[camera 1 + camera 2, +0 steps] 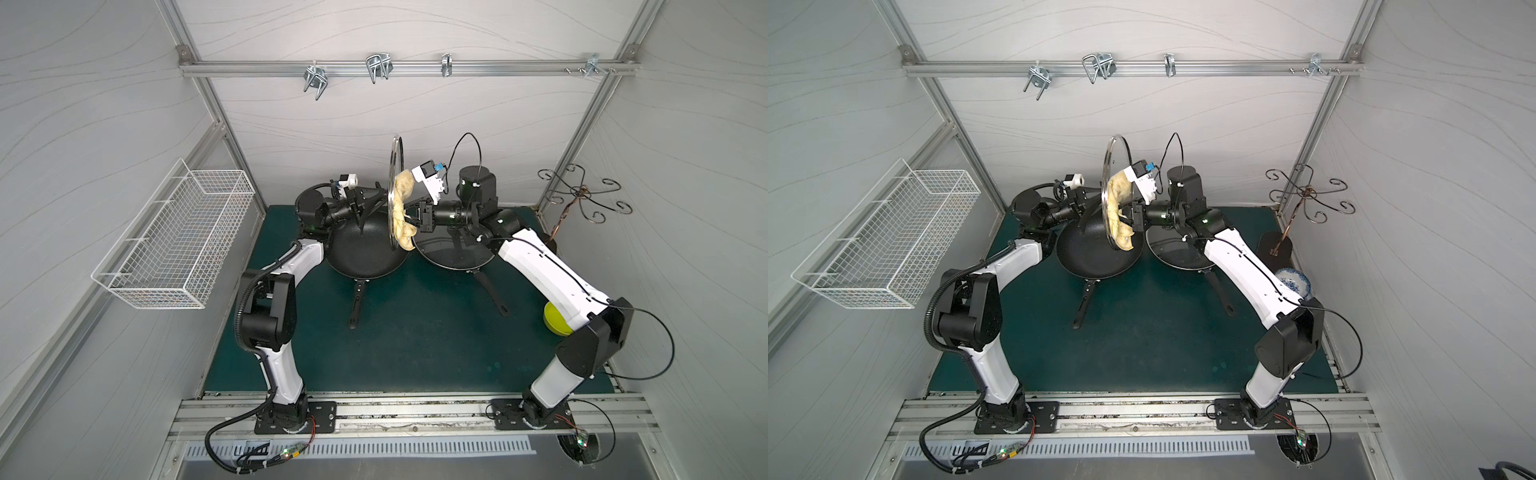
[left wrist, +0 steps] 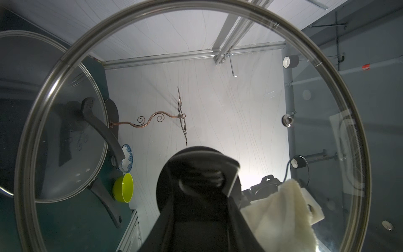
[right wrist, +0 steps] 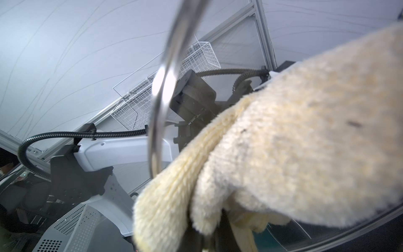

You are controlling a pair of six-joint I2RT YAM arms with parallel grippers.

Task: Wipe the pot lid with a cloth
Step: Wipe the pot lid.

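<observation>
The pot lid (image 1: 392, 183) (image 1: 1105, 183), clear glass with a steel rim, stands on edge in the air above the pans. My left gripper (image 1: 365, 207) (image 1: 1083, 206) is shut on the black handle on its left face. That handle fills the lower middle of the left wrist view, where the lid's rim (image 2: 28, 152) rings the frame. The pale yellow terry cloth (image 1: 405, 208) (image 1: 1119, 210) (image 3: 294, 141) lies bunched against the lid's right face. My right gripper (image 1: 417, 216) (image 1: 1130, 215) is shut on the cloth, which hides its jaws. The cloth (image 2: 281, 213) shows through the glass.
Under the lid sits a black frying pan (image 1: 365, 253). Right of it is a second pan (image 1: 457, 255) with its own glass lid (image 2: 65, 131). A yellow-green bowl (image 1: 555, 320), a blue-patterned plate (image 1: 1293, 282) and a copper hook stand (image 1: 582, 195) are at the right. A wire basket (image 1: 174, 237) hangs left.
</observation>
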